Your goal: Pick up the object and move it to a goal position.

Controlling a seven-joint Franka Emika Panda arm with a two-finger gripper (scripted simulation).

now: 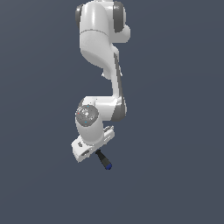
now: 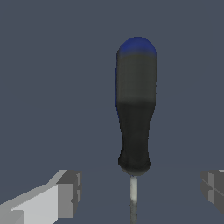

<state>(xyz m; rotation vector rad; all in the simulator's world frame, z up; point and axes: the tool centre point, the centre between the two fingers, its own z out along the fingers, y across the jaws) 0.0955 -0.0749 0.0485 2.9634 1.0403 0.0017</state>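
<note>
The screwdriver [image 2: 135, 118] has a black handle, a blue end cap and a thin grey shaft [image 2: 133, 197]. In the wrist view it lies between my two fingers, with the shaft in the gap and the handle reaching beyond them. My gripper [image 2: 140, 190] is open, and both grey fingertips [image 2: 68, 192] stand well clear of the shaft. In the exterior view the gripper [image 1: 92, 153] hangs low over the dark floor, and the screwdriver's handle and blue cap [image 1: 104, 160] stick out below it toward the exterior view's right. The shaft is hidden behind the hand there.
A plain dark grey floor [image 1: 175, 183] surrounds the arm. The white arm [image 1: 103, 48] rises straight up above the gripper.
</note>
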